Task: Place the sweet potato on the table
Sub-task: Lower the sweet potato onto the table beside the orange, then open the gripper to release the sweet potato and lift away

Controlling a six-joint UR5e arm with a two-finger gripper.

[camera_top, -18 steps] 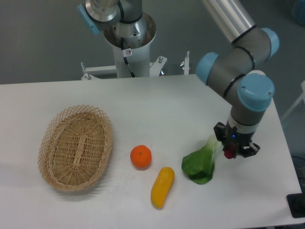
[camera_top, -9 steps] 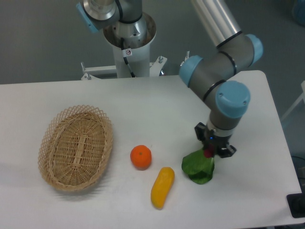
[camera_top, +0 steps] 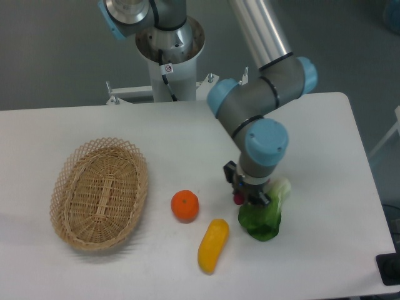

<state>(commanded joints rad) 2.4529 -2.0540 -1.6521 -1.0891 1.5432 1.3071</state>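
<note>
My gripper (camera_top: 244,196) hangs over the white table (camera_top: 187,137), just left of the leafy green vegetable, and is shut on the sweet potato (camera_top: 238,199). Only a small reddish bit of the sweet potato shows under the wrist; the rest is hidden by the arm. It is held slightly above the tabletop, right of the orange and above the yellow vegetable.
A wicker basket (camera_top: 99,192) lies at the left. An orange (camera_top: 185,205) and a yellow-orange vegetable (camera_top: 213,245) sit in front of centre. A green leafy vegetable (camera_top: 265,216) lies directly right of my gripper. The arm's base (camera_top: 169,56) stands at the back.
My gripper has carried the sweet potato leftward across the leafy vegetable, from its right side to its left side.
</note>
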